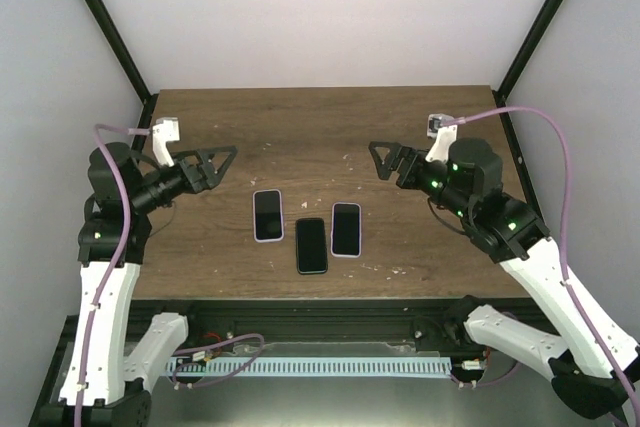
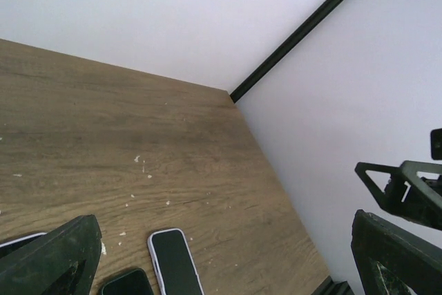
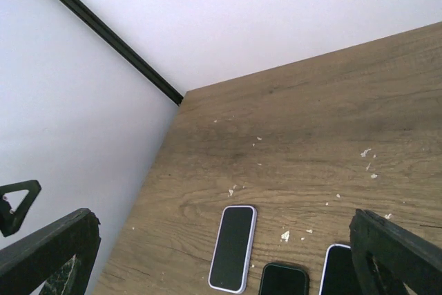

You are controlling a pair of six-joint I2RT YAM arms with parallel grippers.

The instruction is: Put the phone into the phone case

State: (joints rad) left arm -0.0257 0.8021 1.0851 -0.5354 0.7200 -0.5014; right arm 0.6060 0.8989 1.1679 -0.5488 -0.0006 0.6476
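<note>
On the brown wooden surface, three dark flat phones lie reachable between the left pincer and the right pincer, both wide and empty.

No legible text, label or number anywhere.

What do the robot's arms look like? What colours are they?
The left arm and right arm are white lower down and black higher up, with small green lights. A purple cable loops along each. The left end effector and right end effector each have two black, triangle-shaped fingers.
</note>
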